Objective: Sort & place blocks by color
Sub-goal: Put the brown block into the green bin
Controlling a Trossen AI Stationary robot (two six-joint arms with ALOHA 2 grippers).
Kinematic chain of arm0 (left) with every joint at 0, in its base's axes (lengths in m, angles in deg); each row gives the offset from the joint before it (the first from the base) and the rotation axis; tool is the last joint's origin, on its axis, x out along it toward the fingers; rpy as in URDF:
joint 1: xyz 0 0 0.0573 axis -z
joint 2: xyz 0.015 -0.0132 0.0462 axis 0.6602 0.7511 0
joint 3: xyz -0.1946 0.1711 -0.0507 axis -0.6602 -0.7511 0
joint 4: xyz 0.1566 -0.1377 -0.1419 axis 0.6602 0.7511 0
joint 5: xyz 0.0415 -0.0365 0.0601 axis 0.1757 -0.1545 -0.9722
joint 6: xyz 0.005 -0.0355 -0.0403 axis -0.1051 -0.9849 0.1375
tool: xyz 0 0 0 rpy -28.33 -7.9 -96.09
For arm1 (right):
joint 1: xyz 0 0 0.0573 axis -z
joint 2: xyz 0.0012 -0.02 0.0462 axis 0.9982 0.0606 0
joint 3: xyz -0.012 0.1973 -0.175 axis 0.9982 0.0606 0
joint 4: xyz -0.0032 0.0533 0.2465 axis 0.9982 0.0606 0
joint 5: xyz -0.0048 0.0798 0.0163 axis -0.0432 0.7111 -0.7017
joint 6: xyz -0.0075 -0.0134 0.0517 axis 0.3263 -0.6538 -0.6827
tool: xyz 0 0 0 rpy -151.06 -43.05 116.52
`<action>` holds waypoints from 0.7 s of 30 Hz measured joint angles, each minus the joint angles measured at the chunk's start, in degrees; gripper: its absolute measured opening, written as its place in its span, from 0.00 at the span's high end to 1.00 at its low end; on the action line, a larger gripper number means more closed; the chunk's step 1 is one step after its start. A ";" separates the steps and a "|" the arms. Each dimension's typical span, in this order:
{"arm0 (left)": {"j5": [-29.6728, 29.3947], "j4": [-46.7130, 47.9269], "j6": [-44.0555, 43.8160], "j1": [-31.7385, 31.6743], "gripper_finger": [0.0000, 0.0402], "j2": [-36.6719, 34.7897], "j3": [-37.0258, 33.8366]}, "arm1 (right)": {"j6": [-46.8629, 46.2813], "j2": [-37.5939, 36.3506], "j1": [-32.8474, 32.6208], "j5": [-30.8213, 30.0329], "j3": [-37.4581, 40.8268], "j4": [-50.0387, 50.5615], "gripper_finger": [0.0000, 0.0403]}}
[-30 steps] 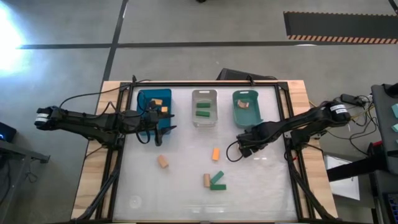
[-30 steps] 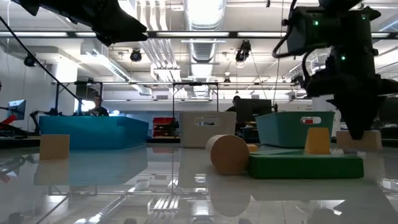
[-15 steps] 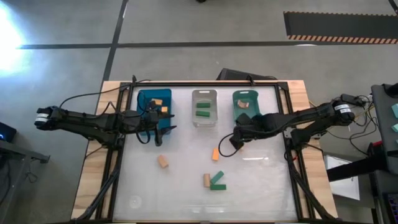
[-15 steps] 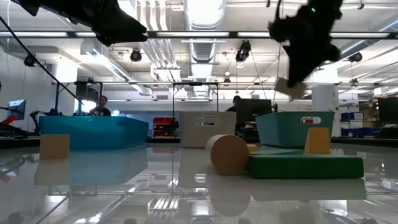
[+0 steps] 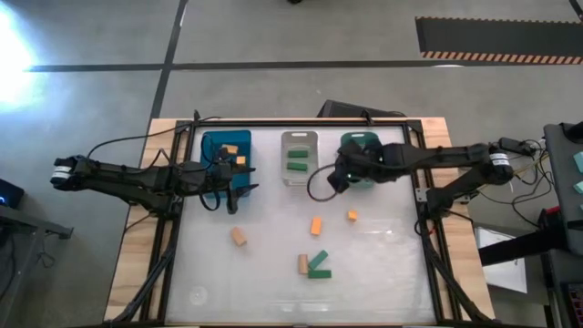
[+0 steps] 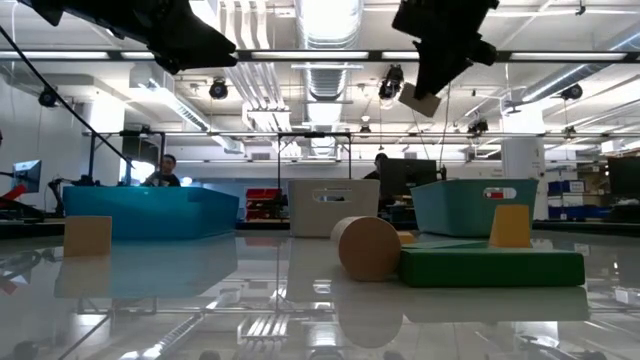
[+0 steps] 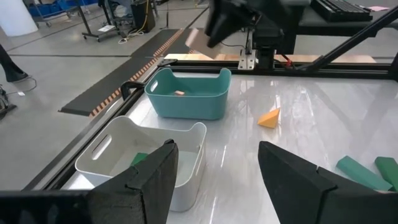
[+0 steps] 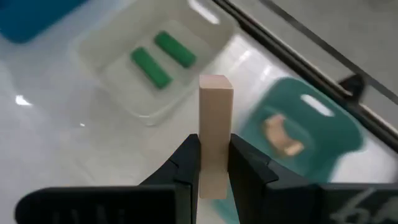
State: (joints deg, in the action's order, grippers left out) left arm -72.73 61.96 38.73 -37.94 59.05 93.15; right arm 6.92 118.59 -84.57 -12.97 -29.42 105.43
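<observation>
**Tan bar carried up to the teal bin**

At the bench's left edge the left claw (image 5: 230, 187) is held wide and empty beside the blue bin (image 5: 219, 146), where orange blocks (image 5: 230, 148) lie; nothing there has shifted over the last second.

In the middle of the far edge the clear bin (image 5: 299, 139) holds two green bars (image 5: 298, 160). On the open bench, nearer the front, six blocks remain: a tan block (image 5: 239, 236), an orange wedge (image 5: 315, 225), a second tan block (image 5: 302, 263) touching a green bar (image 5: 319, 270), another green bar, and a small orange block (image 5: 352, 215).

The change is on the right. A second ago the right claw (image 5: 339, 175) was low over the bench's right half; it has since been lifted and swung toward the far edge, and now hangs between the clear bin and the teal bin (image 5: 372, 141). It is clamped narrow on a tan bar (image 8: 215, 134), held tilted.

One tan piece (image 8: 280, 138) already lies in the teal bin, so the bar is judged bound there, with release the remaining step.
</observation>
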 joint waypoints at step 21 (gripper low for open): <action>-0.02 0.00 0.91 0.00 0.48 0.00 0.00 | -1.59 2.55 27.33 14.00 9.54 8.73 0.87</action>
State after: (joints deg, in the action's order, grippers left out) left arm -72.75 61.96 39.64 -37.94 59.05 93.15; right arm 5.33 121.13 -57.23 1.04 -19.88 114.16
